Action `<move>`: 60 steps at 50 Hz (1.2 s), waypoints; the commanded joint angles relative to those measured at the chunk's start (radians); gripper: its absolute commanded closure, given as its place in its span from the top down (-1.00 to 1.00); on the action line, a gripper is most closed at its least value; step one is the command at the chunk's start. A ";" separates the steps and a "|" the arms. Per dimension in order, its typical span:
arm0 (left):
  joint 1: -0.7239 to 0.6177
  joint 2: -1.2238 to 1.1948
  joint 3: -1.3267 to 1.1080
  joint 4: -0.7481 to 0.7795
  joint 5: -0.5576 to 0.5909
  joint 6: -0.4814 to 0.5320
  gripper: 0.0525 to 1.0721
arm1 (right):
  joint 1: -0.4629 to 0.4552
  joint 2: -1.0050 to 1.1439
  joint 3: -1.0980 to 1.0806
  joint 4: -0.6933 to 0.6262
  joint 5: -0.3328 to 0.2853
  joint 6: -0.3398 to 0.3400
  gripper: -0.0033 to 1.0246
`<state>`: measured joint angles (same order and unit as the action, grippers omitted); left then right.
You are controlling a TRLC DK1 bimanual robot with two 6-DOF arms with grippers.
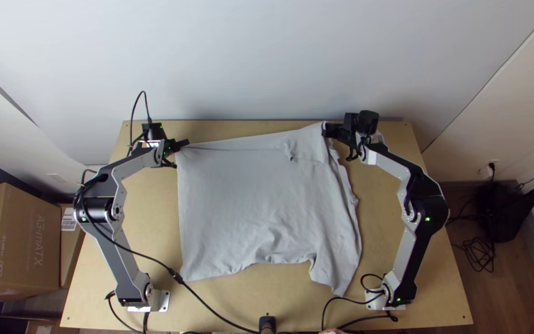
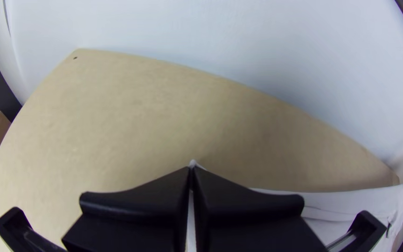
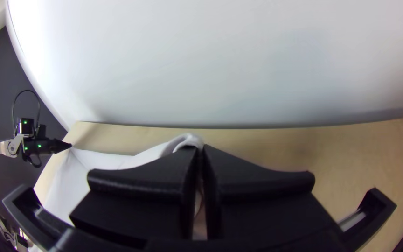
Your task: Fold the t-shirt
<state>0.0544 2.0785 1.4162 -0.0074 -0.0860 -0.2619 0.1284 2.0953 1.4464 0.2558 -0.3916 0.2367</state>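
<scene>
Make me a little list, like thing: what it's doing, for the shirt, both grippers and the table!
shirt: light grey t-shirt, spread out, wrinkled, bottom edge uneven
left gripper: shut on the shirt's far left corner
right gripper: shut on the shirt's far right corner
table: light wood, under the shirt
box: brown cardboard, left of the table

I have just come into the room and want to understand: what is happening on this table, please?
Two robot arms are at work folding a grey t-shirt. The left gripper pinches its far left corner and the right gripper its far right corner, both with jaws closed on the cloth. The shirt lies broadly spread over the wooden table, with wrinkles along its right side and an uneven near edge.
</scene>
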 commanded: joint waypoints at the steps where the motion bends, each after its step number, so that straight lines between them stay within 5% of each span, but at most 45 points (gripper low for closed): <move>1: 0.018 0.068 0.101 -0.034 0.000 -0.008 -0.95 | -0.010 0.066 0.124 -0.023 0.033 0.023 -0.95; 3: 0.018 0.084 0.132 -0.057 0.000 -0.010 -0.94 | -0.007 0.088 0.161 -0.041 0.042 0.023 -0.94; 5: 0.018 0.100 0.162 -0.091 0.000 -0.008 -0.73 | -0.006 0.103 0.193 -0.070 0.048 0.026 -0.75; 8: 0.010 0.117 0.221 -0.177 -0.001 0.000 0.10 | -0.004 0.121 0.243 -0.119 0.051 0.041 0.05; 11: 0.007 0.124 0.268 -0.244 -0.004 0.000 0.62 | -0.003 0.134 0.285 -0.168 0.051 0.058 0.95; 15: 0.010 0.109 0.291 -0.266 -0.004 0.003 0.89 | -0.006 0.140 0.338 -0.234 0.050 0.079 0.93; 28: 0.053 0.028 0.395 -0.427 0.101 -0.043 0.89 | -0.081 -0.037 0.269 -0.345 0.048 0.271 0.93; 36: 0.068 -0.086 0.394 -0.517 0.178 -0.063 0.89 | -0.156 -0.221 0.220 -0.630 0.025 0.297 0.93; 45: 0.068 -0.271 0.325 -0.606 0.264 -0.065 0.89 | -0.288 -0.386 0.178 -0.955 -0.075 0.289 0.92; 60: -0.033 -0.637 0.055 -0.663 0.295 -0.031 0.89 | -0.391 -0.592 -0.060 -1.408 -0.087 -0.036 0.89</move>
<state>0.0647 1.5375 1.5684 -0.6395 0.1986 -0.3061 -0.2405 1.5459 1.4727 -1.0534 -0.4725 0.3180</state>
